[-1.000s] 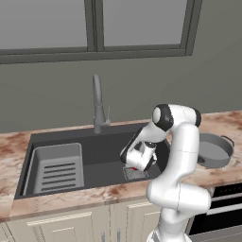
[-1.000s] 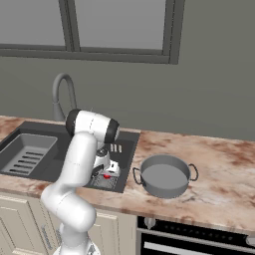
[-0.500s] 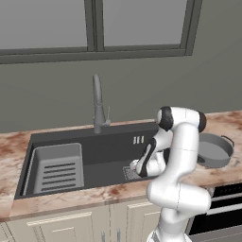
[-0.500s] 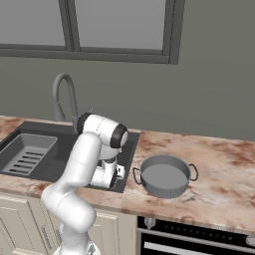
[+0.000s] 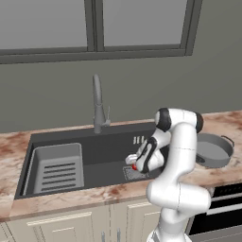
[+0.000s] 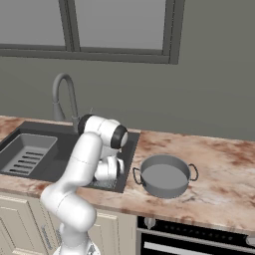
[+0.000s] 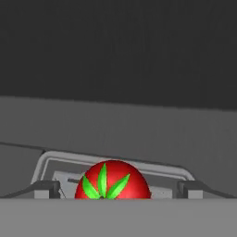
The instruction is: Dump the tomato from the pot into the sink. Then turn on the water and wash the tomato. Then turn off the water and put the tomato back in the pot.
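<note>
The hand view looks straight at the small bright red tomato with its green star-shaped stem top (image 7: 112, 181), which sits on the square drain grate (image 7: 60, 167) at the bottom of the large dark grey rectangular sink (image 7: 139, 134). The two dark finger tips (image 7: 46, 189) stand spread wide, one on each side of the tomato with a clear gap to it, so nothing is pinched.

In the left base view the white arm's two-finger gripper (image 5: 137, 165) is down inside the sink (image 5: 108, 144) over the drain grate (image 5: 133, 173), and a sliver of the tomato (image 5: 134, 166) shows red at its tip. The tall grey gooseneck faucet (image 5: 98, 105) stands behind the basin, and the lighter ribbed grey rack (image 5: 57, 167) fills the basin's left part, well apart from the gripper.

The right base view gives the round shallow grey metal pot with dark side handles (image 6: 164, 175) in full, standing on the marbled stone counter (image 6: 224, 164) just beside the sink's right edge (image 6: 130, 152). Here the arm's own links cover the gripper.

Open basin floor lies between rack and drain; the sink's right wall is near the hand.

Compared with half a second ago, the hand has risen a little, away from the drain. The pot, rack and faucet have not moved.
</note>
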